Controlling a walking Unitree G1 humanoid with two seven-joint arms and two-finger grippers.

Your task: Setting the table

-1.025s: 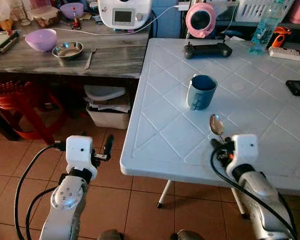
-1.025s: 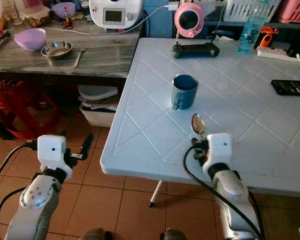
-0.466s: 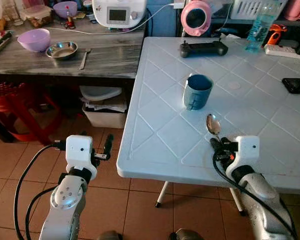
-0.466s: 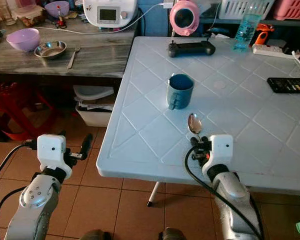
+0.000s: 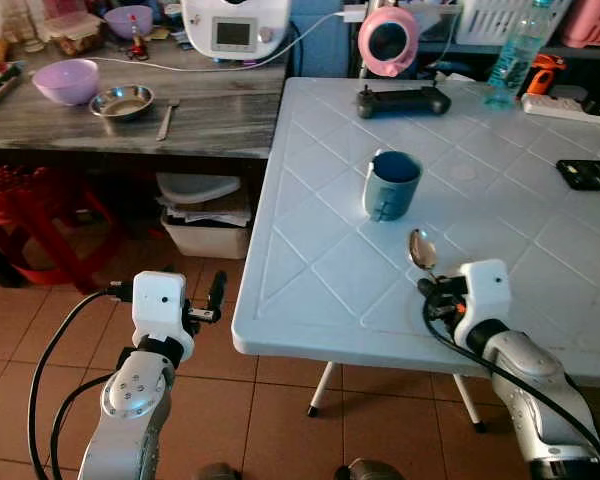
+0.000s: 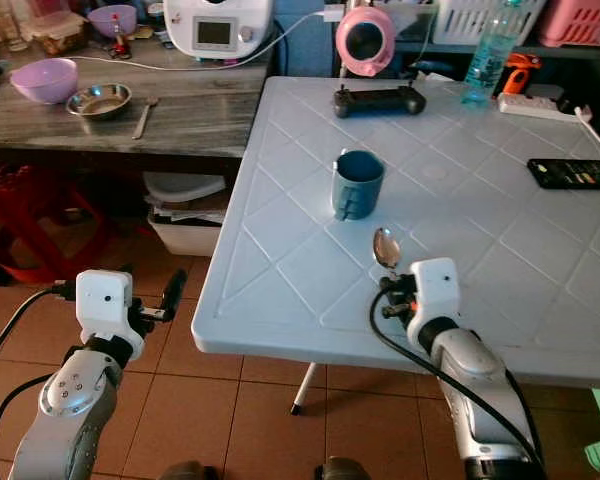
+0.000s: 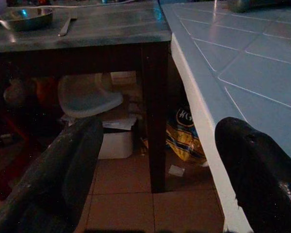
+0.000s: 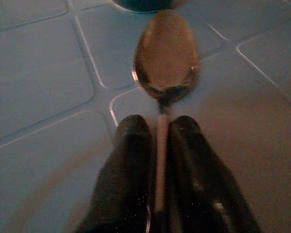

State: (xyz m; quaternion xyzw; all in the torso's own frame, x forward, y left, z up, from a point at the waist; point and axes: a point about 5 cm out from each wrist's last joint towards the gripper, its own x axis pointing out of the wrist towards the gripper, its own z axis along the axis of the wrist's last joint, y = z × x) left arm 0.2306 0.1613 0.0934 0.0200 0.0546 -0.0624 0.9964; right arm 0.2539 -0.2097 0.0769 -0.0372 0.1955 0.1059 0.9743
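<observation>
**Spoon pinched by its handle above the white counter**

A tiled kitchen floor runs under a white plastic counter (image 5: 320,270) with a diamond-grooved top; to its left stands a darker wooden counter (image 5: 130,125) carrying a purple bowl (image 5: 68,80), a steel dish (image 5: 121,100) and a fork (image 5: 166,106). The left end effector (image 5: 216,292) hangs just above counter height near the white counter's corner, its two black fingers (image 7: 68,170) spread apart and holding nothing.

Further right, a blue mug (image 5: 391,184) stands upright on the white counter. Just in front of it, toward the near edge, the right end effector (image 8: 157,145) has its fingers pressed together on the thin handle of a metal spoon (image 8: 166,56), whose bowl points toward the mug.

The spoon looks light, rigid and smooth, so it should carry easily but could swivel or slip in a narrow pinch. Gripping the flat handle close behind the bowl, as here, seems the steadiest hold for laying it beside the mug.
</observation>
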